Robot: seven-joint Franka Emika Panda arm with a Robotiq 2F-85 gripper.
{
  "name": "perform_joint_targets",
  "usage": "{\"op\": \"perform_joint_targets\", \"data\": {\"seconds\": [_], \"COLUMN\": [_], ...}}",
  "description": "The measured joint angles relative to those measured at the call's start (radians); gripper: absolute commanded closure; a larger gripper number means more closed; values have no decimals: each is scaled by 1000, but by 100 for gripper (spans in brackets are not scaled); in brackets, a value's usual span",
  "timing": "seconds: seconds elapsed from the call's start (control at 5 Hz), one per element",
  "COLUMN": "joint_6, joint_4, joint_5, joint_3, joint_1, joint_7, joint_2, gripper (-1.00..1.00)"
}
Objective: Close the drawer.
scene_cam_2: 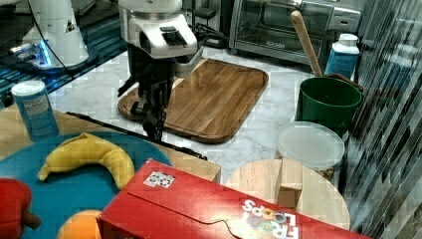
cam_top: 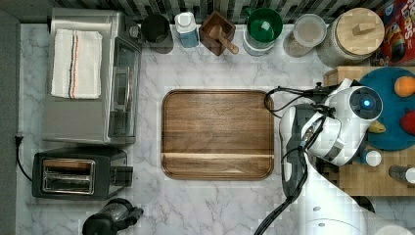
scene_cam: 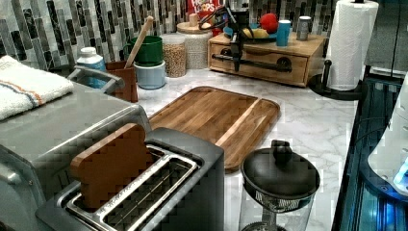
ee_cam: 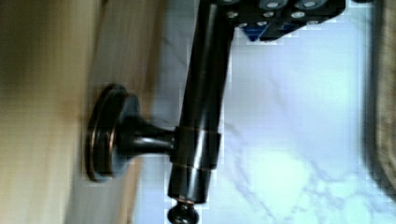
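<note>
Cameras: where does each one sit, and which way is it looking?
Top view: above the counter, looking straight down on the cutting board; the arm shows at the top view's right.
Left view: low by the toaster, looking across to the drawer; the tool shows there.
Right view: behind the cereal box, looking back over the counter; arm and tool show.
Wrist view: on the wrist, close on the drawer's handle; the tool's edge shows.
Shared: the first three show the cutting board.

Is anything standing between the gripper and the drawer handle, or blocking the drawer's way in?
Nothing visible does. In the left view the gripper is right at the dark bar handle of the drawer, whose front looks nearly flush with its wooden box. The wrist view shows the handle close up, unobstructed.
</note>
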Motion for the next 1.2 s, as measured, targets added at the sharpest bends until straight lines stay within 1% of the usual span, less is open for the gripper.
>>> {"op": "perform_joint_targets", "data": {"seconds": [0.2,0.4,1.2], "joint_6": [-6,-40,-63], "joint_4": [0,6,19], "joint_5": [-49,-72,-70], "joint_3": [-1,-8,-17], "joint_1": [15,26,29], "joint_7": [0,2,4], "joint_2": [0,0,2], "gripper": [100,100,100]}}
